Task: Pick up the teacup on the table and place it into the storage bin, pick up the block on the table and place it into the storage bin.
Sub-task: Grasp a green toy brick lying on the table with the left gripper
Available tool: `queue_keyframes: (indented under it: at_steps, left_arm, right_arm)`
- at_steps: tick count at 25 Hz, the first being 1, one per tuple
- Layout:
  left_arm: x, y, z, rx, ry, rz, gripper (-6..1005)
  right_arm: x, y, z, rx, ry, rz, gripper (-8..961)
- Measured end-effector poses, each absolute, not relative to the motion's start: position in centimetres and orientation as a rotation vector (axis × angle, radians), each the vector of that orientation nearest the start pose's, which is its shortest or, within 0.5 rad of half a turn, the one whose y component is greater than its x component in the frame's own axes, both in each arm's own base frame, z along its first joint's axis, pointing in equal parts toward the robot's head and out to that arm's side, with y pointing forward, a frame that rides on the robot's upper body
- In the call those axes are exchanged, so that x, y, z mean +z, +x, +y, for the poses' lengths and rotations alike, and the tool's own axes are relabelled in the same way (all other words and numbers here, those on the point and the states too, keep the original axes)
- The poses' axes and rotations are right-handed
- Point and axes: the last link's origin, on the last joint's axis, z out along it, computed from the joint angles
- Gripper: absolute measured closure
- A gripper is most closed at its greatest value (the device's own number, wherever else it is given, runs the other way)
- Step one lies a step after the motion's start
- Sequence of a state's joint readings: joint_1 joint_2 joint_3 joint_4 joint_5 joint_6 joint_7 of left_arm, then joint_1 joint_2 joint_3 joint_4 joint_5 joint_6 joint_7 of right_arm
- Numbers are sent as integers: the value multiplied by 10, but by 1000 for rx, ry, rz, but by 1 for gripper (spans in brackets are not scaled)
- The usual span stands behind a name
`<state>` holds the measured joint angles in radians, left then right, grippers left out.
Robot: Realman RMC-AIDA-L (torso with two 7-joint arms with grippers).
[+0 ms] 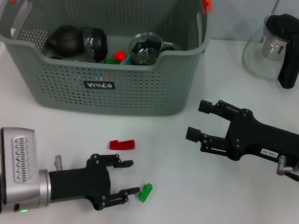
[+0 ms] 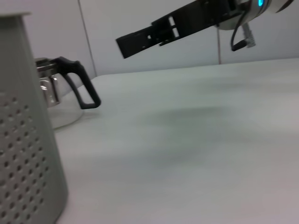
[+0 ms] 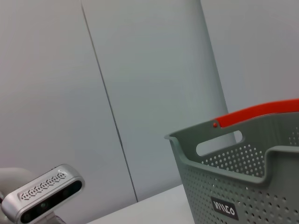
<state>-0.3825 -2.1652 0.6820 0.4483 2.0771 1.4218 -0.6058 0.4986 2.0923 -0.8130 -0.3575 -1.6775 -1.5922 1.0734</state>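
The left claw, jaws spread wide, lies low on the white table; its near finger touches the small green block. It should centre before closing. The grey perforated storage bin stands beyond. The right claw hovers open.

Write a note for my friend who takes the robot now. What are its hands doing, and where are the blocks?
Left gripper: open, empty, low over the table, with the green block just off its fingertips.
Right gripper: open, empty, held above the table to the right of the storage bin.
Red block: loose on the table, in front of the bin.
Done, it seems: dark teaware and small coloured pieces already lie in the bin.
Left: no teacup shows on the table; both loose blocks are not yet in the bin. The green one looks the closest pick for the left gripper.
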Motion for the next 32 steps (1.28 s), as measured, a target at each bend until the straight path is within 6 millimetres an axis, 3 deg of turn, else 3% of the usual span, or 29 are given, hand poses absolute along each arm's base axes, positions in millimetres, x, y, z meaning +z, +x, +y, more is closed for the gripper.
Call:
queue_keyframes:
  at_steps: [32]
  left_arm:
    - [-98, -295, 247, -581, -2800, -38, 417]
  right_arm:
    - [-42, 252, 296, 1081, -2644, 545, 43]
